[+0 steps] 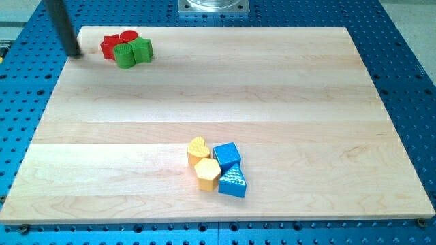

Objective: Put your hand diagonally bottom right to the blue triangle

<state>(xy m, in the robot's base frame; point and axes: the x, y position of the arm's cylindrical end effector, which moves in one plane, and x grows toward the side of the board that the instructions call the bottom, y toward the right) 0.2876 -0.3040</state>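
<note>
The blue triangle (234,182) lies low in the view, a little right of centre, at the bottom of a tight cluster. A blue cube (227,154) touches it from above. A yellow hexagon (207,173) sits at its left and a yellow heart (198,150) above that. My tip (75,53) is at the board's top left corner, far up and left of the blue triangle, just left of the red and green blocks.
Near the top left lie a red block (109,46), a red cylinder (128,37), a green cylinder (125,56) and a green star (142,48), bunched together. The wooden board (218,102) rests on a blue perforated table. A metal base (213,6) is at the view's top.
</note>
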